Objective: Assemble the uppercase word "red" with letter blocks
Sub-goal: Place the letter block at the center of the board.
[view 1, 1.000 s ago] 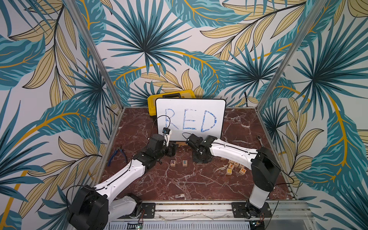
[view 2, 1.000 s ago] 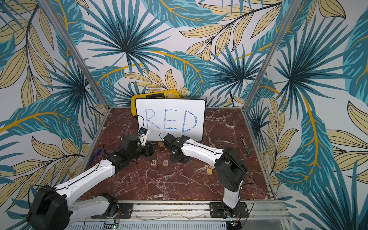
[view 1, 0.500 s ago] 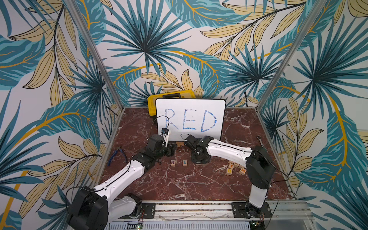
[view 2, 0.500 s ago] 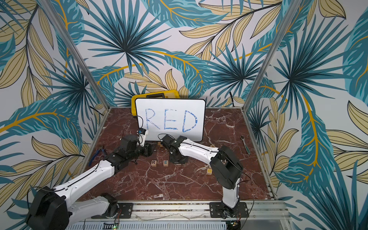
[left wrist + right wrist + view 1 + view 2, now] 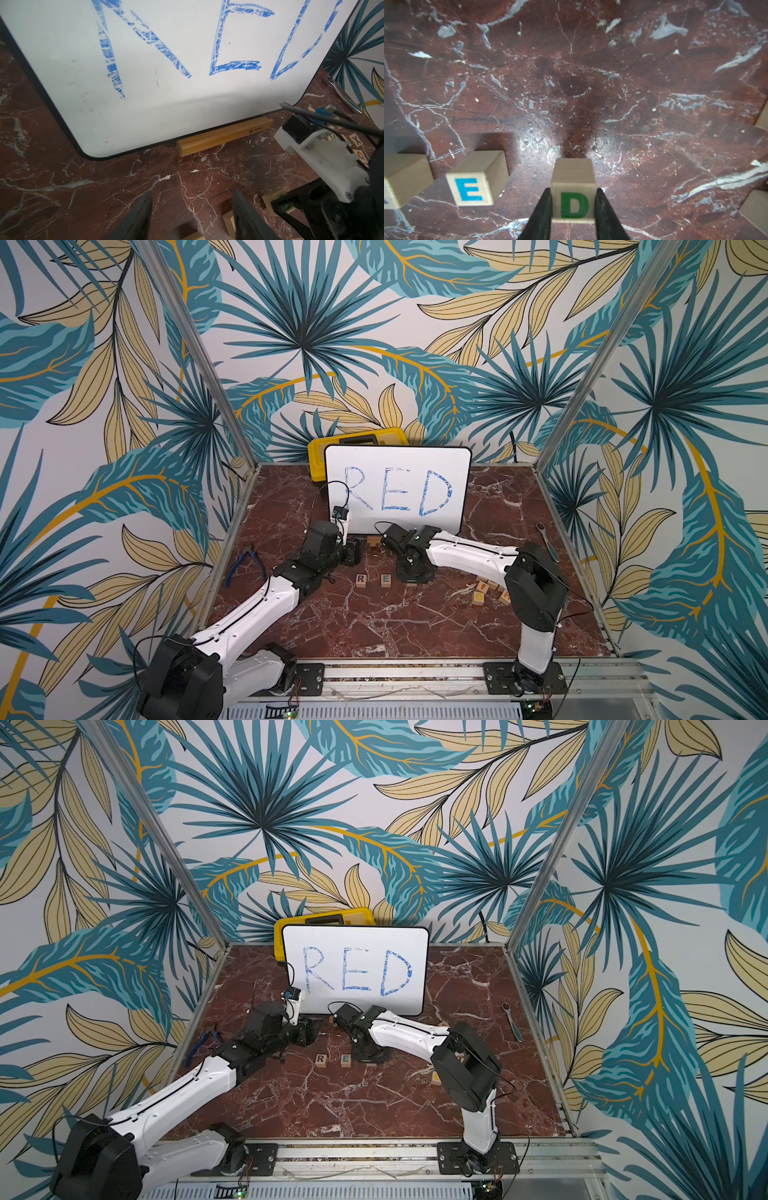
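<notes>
Beside E block (image 5: 469,192): D block (image 5: 574,204), light stiff wood, is gripped at 2 flanks by right fingers (image 5: 542,218); left fingers (image 5: 137,218) parted, empty.

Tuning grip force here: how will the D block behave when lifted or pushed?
Likely stiff: the D block is a solid-looking wood cube held squarely between the right gripper's jaws. Probably light. Flat faces suggest it slides on the marble table rather than rolls.

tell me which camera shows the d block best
The right wrist view: the D block sits close, its green letter readable, clamped in the right claw. In both top views that claw mostly hides it. The left wrist view shows pale wood and bits of green behind the claw, no readable letter.
</notes>
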### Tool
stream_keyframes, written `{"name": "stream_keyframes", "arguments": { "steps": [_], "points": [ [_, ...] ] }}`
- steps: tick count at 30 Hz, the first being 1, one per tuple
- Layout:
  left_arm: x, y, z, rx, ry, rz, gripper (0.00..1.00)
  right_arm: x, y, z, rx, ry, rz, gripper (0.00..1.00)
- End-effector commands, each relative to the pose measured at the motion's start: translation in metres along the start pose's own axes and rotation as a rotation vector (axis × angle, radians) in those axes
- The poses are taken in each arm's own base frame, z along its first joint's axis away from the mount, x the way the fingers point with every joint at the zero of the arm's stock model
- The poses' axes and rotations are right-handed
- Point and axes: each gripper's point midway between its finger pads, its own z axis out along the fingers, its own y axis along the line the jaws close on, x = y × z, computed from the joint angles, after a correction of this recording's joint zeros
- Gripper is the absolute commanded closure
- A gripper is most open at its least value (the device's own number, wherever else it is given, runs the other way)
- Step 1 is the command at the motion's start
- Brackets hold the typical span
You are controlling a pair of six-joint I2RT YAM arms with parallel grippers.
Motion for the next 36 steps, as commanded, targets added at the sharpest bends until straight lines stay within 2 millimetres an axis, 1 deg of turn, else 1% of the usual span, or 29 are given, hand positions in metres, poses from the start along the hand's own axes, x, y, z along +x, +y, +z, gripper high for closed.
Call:
{"name": "stream_keyframes", "arguments": {
  "steps": [1,12,28,36],
  "points": [
    [0.0125,0.0073,-0.0008,-0.021,0.021,-0.008,0.38,-0.0011,0.002,0.0066,0.02,-0.006,0.003,0.7],
    [0.0128,0.0085,-0.001,-0.025,0.024,-0.01,0.38,-0.0032,0.0079,0.0103,0.015,0.001,-0.015,0.7],
    [0.0123,0.0081,-0.0018,-0.022,0.023,-0.01,0.38,0.0,0.0064,0.0147,0.02,0.012,-0.019,0.7],
    [0.0135,0.0092,-0.001,-0.026,0.026,-0.012,0.38,0.0008,0.0055,0.0147,0.022,0.015,-0.028,0.67]
  ]
}}
